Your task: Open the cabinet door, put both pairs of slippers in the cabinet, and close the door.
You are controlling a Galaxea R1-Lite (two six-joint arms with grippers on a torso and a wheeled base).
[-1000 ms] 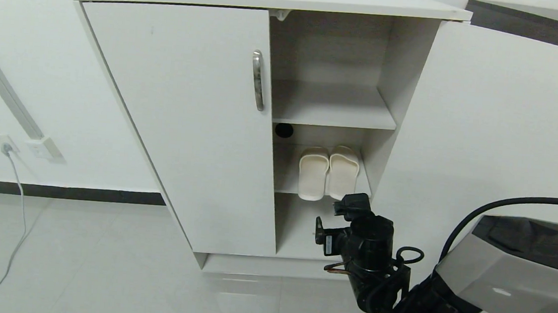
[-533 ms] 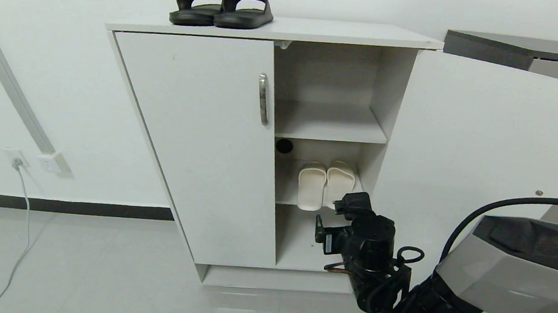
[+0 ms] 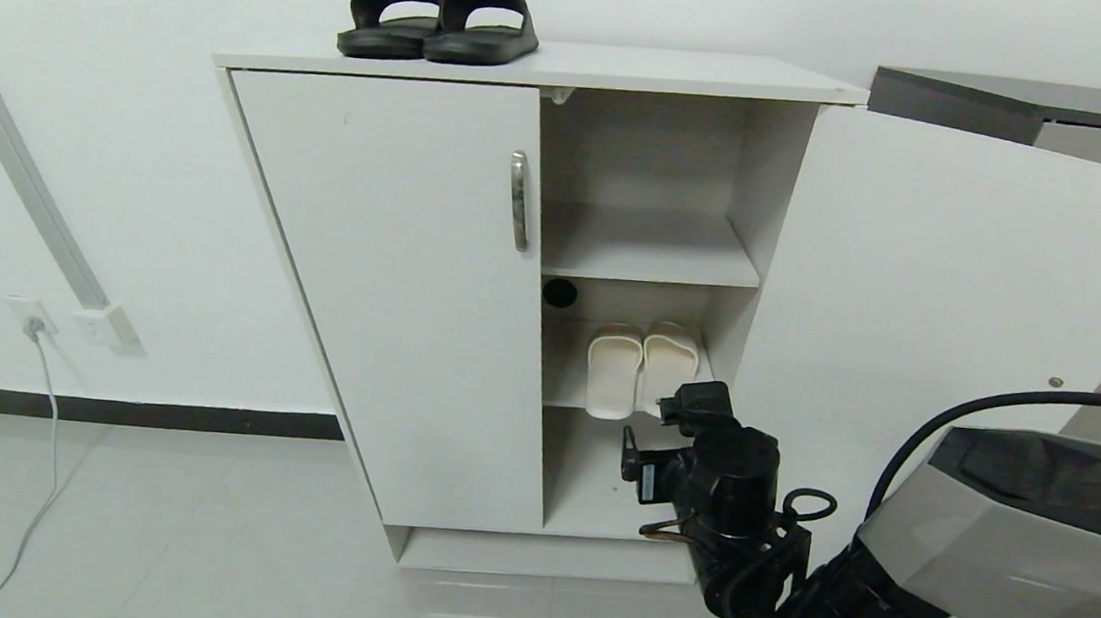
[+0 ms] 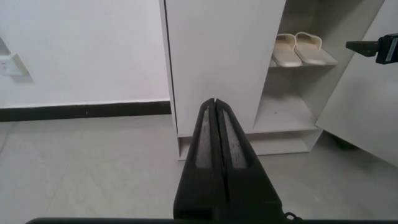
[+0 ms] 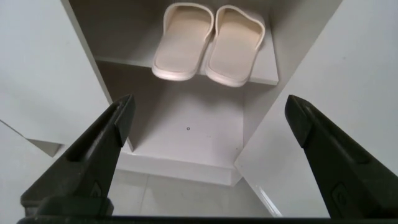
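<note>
At far left, a wall socket [image 3: 27, 314] with a grey cable [image 3: 37, 465] plugged in sits below a diagonal cable duct [image 3: 21, 169] and above a black skirting strip [image 3: 110, 409].

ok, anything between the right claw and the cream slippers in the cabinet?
Nothing. In the right wrist view the open right claw faces the pair of cream foam slippers on the white shelf across a bare gap.

White wall [image 3: 117, 69], crossed by a slanted cable duct [image 3: 21, 169]; socket [image 3: 29, 315] fitted low, grey cable [image 3: 42, 465] plugged in; dark skirting [image 3: 110, 409]; pale tiled floor [image 3: 150, 533].
</note>
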